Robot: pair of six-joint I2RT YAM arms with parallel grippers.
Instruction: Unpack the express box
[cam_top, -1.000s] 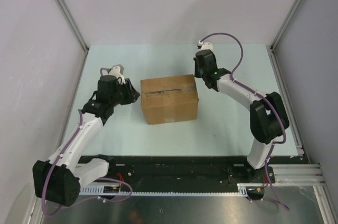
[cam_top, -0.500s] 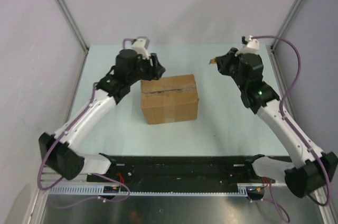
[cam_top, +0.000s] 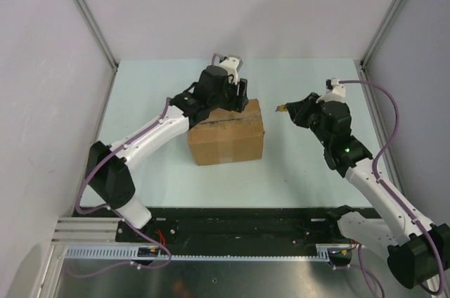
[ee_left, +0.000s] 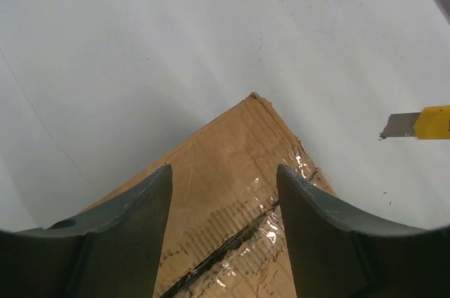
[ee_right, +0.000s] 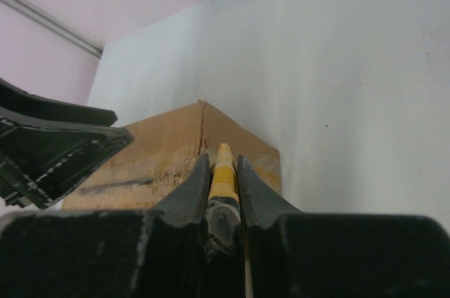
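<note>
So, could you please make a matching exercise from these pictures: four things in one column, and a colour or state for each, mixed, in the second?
Column one
1 box
2 knife
3 left gripper
4 right gripper

Column two
A shut on the knife
B brown, taped seam
C open, above the box
D yellow, blade out

Pairs: 1-B, 2-D, 3-C, 4-A

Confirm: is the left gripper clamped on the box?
No: in the left wrist view the left gripper has its fingers spread wide over the top of the express box, not pinching it.
</note>
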